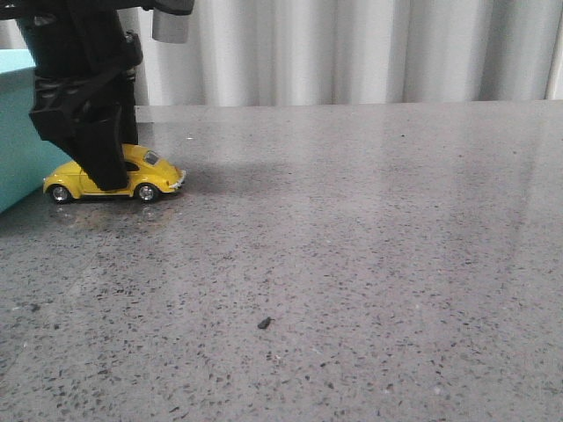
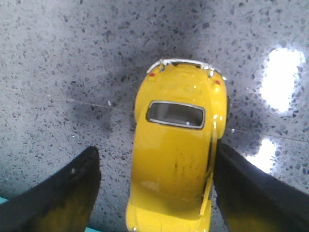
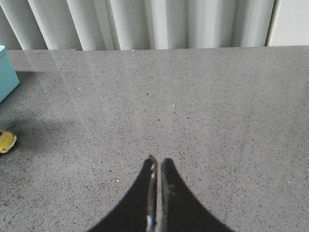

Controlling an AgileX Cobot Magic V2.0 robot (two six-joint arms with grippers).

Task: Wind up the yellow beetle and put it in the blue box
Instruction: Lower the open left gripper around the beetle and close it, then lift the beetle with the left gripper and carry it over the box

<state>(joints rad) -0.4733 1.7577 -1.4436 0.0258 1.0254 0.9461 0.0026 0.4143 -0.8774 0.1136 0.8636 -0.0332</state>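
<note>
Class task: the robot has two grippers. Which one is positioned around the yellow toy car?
The left gripper: it straddles the yellow beetle, one finger each side. The right gripper is shut over bare table.

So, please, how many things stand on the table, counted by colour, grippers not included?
Yellow: 1, the yellow beetle
Turquoise-blue: 1, the blue box
Dark: 1, a small speck on the grey table
Total: 3
</note>
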